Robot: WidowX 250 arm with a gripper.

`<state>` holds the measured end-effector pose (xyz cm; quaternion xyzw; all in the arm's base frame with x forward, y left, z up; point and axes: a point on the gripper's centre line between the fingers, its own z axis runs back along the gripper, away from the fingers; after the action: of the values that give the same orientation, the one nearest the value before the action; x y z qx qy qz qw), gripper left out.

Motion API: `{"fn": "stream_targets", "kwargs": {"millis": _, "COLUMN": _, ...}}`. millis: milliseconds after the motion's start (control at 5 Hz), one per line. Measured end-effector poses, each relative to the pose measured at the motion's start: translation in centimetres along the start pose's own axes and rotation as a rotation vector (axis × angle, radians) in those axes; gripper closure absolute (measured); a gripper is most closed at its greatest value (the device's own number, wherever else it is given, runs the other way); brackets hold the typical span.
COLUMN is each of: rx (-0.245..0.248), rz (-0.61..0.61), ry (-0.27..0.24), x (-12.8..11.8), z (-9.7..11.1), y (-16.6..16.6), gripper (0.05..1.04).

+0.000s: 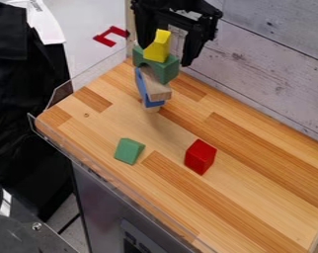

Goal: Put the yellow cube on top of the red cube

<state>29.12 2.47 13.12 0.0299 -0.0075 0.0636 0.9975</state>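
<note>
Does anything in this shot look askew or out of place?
The stack looks crooked: the plain wooden block and blue piece sit at odd angles under the green arch, with the yellow block above. A red bracket shape shows beyond the counter; piece or marking, I cannot tell.

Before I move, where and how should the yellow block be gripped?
Come straight down from above and, I'd say, close the gripper on opposite sides of the yellow block, at mid-height. It stands on the green arch with its sides rising free, so gripping lower might nudge the arch.
</note>
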Motion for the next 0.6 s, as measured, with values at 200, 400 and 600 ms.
{"fn": "stream_targets", "kwargs": {"millis": 200, "rx": -0.001, "rz": -0.003, "ry": 0.032, "x": -0.3, "z": -0.9, "y": -0.1, "gripper": 0.084}}
{"fn": "stream_targets", "kwargs": {"millis": 400, "rx": -0.026, "rz": 0.05, "ry": 0.018, "x": 0.3, "z": -0.2, "y": 1.0, "gripper": 0.084}}
{"fn": "stream_targets", "kwargs": {"millis": 600, "rx": -0.039, "rz": 0.107, "ry": -0.006, "x": 0.9, "z": 0.7, "y": 2.7, "gripper": 0.084}}
